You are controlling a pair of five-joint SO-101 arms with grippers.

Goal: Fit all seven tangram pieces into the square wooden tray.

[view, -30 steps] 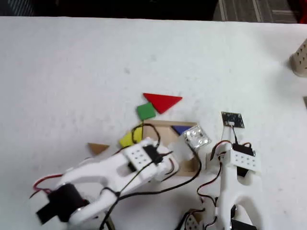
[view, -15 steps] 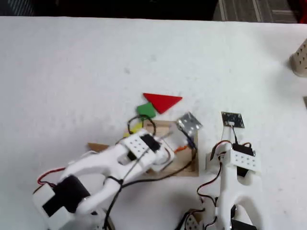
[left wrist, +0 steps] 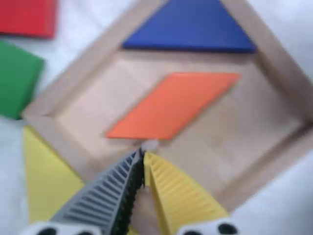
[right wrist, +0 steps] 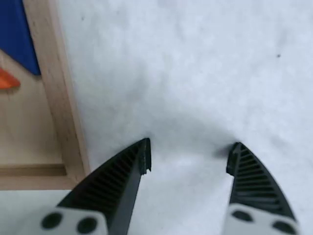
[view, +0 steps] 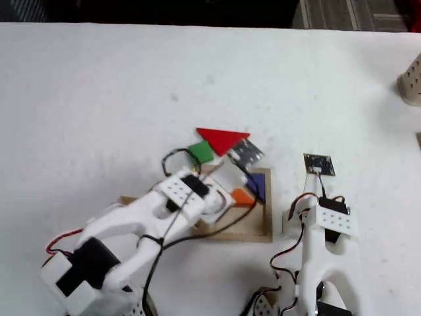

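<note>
The square wooden tray holds a blue triangle in one corner and an orange parallelogram near its middle. My left gripper is shut and empty, its tips right at the parallelogram's edge. The left arm lies across the tray's left side. Outside the tray lie a red triangle, a green square, a yellow triangle and a brown triangle. My right gripper is open over bare table beside the tray's right rim.
The right arm stands just right of the tray. A beige perforated object sits at the table's far right edge. White tabletop stretches wide behind and to the left of the pieces.
The left arm swung from the tray's near right side toward its far left, uncovering the orange parallelogram and the blue triangle and hiding the yellow triangle in the high view. The right arm stayed still.
</note>
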